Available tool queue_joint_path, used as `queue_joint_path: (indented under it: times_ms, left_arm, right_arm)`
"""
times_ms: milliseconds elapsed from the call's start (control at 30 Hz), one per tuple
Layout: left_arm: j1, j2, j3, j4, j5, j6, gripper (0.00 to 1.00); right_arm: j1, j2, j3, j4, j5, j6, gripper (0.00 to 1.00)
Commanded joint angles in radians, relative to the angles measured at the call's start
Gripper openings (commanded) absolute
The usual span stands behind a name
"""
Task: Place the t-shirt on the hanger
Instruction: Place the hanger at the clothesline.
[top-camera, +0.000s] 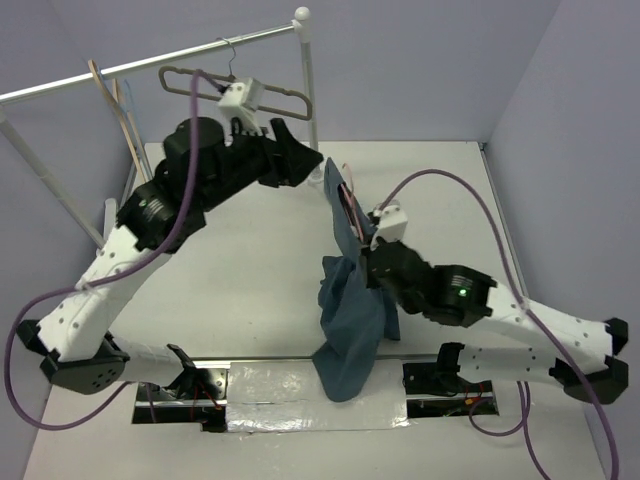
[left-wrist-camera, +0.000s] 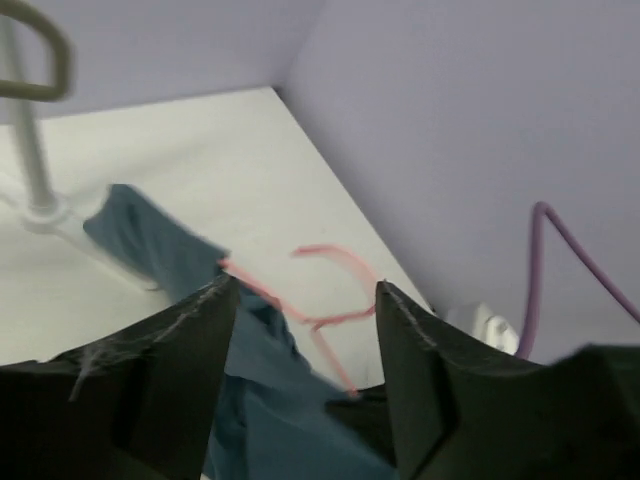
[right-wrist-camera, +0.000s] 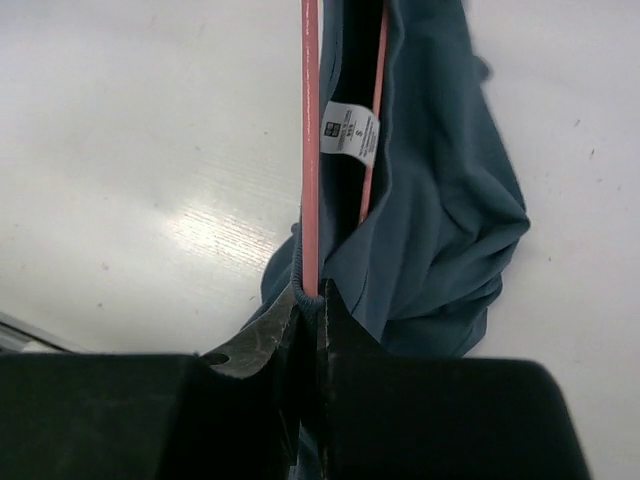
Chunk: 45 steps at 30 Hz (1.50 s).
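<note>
Left gripper (left-wrist-camera: 305, 340): jaws stand wide apart with nothing between them; raised over the far middle of the table (top-camera: 240, 270), just left of the t-shirt's upper end.
Grey-brown hanger (top-camera: 240, 95): hangs on the rail (top-camera: 150, 62) behind the left arm.
T-shirt (top-camera: 350, 320): dark slate-blue, limp and bunched into a long narrow strip right of centre; upper end lifted towards the far side, lower end draped at the near table edge.
Label (right-wrist-camera: 351, 132): small, white, printed; sits inside the neck opening between two wire runs.
Hanger (right-wrist-camera: 310, 150): thin red-pink wire; two straight runs pass into the neck opening, and the hook (left-wrist-camera: 335, 255) stands clear of the cloth.
Right gripper (right-wrist-camera: 308, 305): fingers pressed together on one hanger wire where it meets the collar edge.
</note>
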<state>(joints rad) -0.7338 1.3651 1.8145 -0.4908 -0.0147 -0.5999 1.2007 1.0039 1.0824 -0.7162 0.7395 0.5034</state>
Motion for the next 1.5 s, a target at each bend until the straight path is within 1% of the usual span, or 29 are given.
queue_joint_path:
  times_ms: [0,33,67,167,233,267,367,467,500,633,800,833,867,933,967,1133,1167,1267,1333,1400,1433,1467]
  left_arm:
    - [0.014,-0.113,0.005,-0.042,-0.164,0.103,0.70]
    - [0.016,-0.162,-0.036,-0.037,-0.201,0.115,0.73]
    - [0.017,-0.187,-0.055,-0.025,-0.268,0.124,0.74]
    - [0.017,-0.253,-0.106,-0.023,-0.321,0.166,0.75]
    - [0.017,-0.270,-0.118,-0.051,-0.317,0.193,0.75]
    - [0.019,-0.274,-0.127,-0.066,-0.308,0.202,0.76]
    - [0.017,-0.311,-0.213,-0.084,-0.246,0.236,0.78]
    - [0.017,-0.359,-0.306,-0.065,-0.193,0.265,0.81]
    - [0.019,-0.383,-0.326,-0.054,-0.185,0.272,0.81]
    - [0.017,-0.432,-0.417,-0.037,-0.149,0.284,0.82]
    - [0.019,-0.510,-0.510,-0.017,-0.203,0.318,0.84]
    - [0.017,-0.520,-0.520,-0.011,-0.212,0.322,0.85]
    - [0.019,-0.532,-0.535,-0.009,-0.226,0.327,0.86]
    - [0.019,-0.540,-0.544,-0.011,-0.229,0.331,0.87]
    - [0.017,-0.546,-0.547,-0.014,-0.223,0.331,0.87]
    - [0.017,-0.577,-0.576,-0.019,-0.205,0.336,0.87]
    - [0.017,-0.586,-0.590,-0.011,-0.200,0.341,0.87]
    - [0.017,-0.590,-0.609,-0.006,-0.182,0.345,0.87]
    - [0.017,-0.589,-0.613,-0.006,-0.174,0.347,0.87]
    - [0.017,-0.592,-0.616,0.000,-0.169,0.348,0.88]
    - [0.017,-0.592,-0.618,0.004,-0.166,0.351,0.88]
    - [0.017,-0.589,-0.620,0.008,-0.165,0.351,0.88]
  right_arm:
    - [-0.110,-0.128,-0.003,0.112,-0.211,-0.152,0.00]
    - [-0.140,-0.143,0.007,0.115,-0.256,-0.182,0.00]
    - [-0.211,-0.165,0.016,0.116,-0.357,-0.201,0.00]
    - [-0.335,-0.137,0.082,0.101,-0.481,-0.296,0.00]
    - [-0.407,-0.097,0.146,0.100,-0.552,-0.351,0.00]
    - [-0.468,-0.038,0.180,0.092,-0.609,-0.394,0.00]
    - [-0.544,0.091,0.335,0.037,-0.638,-0.443,0.00]
    - [-0.567,0.188,0.462,0.012,-0.640,-0.474,0.00]
    - [-0.582,0.211,0.522,0.000,-0.658,-0.486,0.00]
    - [-0.625,0.355,0.672,-0.060,-0.719,-0.488,0.00]
    - [-0.632,0.441,0.810,-0.115,-0.735,-0.488,0.00]
    - [-0.636,0.453,0.829,-0.120,-0.735,-0.488,0.00]
    - [-0.641,0.469,0.882,-0.138,-0.735,-0.491,0.00]
    - [-0.651,0.531,0.948,-0.163,-0.772,-0.502,0.00]
    - [-0.652,0.551,1.003,-0.176,-0.779,-0.534,0.00]
    - [-0.665,0.668,1.119,-0.184,-0.782,-0.604,0.00]
    - [-0.679,0.686,1.160,-0.192,-0.807,-0.608,0.00]
    - [-0.694,0.748,1.209,-0.213,-0.865,-0.608,0.00]
    - [-0.693,0.743,1.194,-0.210,-0.899,-0.605,0.00]
    - [-0.687,0.685,1.095,-0.161,-0.946,-0.589,0.00]
    - [-0.682,0.656,0.996,-0.097,-0.960,-0.589,0.00]
    - [-0.670,0.601,0.952,-0.066,-0.969,-0.592,0.00]
